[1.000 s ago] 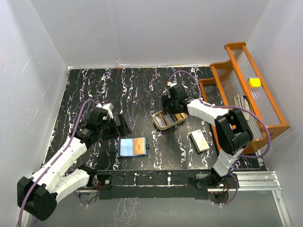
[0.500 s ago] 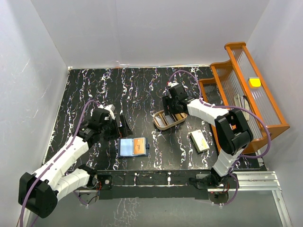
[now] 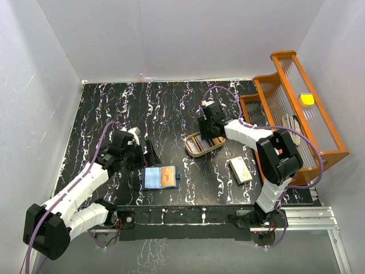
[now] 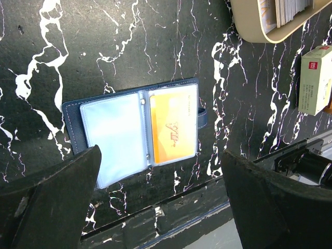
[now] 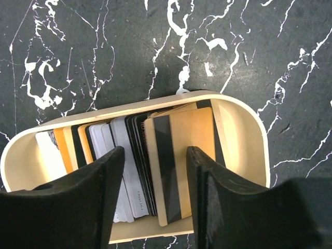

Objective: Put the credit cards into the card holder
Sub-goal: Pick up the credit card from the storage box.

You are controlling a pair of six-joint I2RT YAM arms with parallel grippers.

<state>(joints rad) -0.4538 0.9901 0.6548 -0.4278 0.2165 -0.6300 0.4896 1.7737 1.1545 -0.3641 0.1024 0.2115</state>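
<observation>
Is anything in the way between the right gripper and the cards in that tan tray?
Nothing visible. The right gripper hangs directly over the credit cards, which lie fanned in the open-topped tray. Its fingers are spread apart above them.

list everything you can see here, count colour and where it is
card holder: 1, navy with pale blue-grey pockets, lying open near the table's front middle
orange card: 1, orange, in one pocket of the card holder; the other pocket is empty
tray: 1, tan, centre-right of the table
loose cards: several, exact count unclear; gold, black, grey, orange, white; overlapping in the tray
box: 1, cream-yellow, right of the tray
rack: 1, orange, right edge
yellow object: 1, in the rack, too small to identify
table: 1, black with white veins
left gripper: 1, black, open, above the card holder
right gripper: 1, black, open, over the loose cards
</observation>
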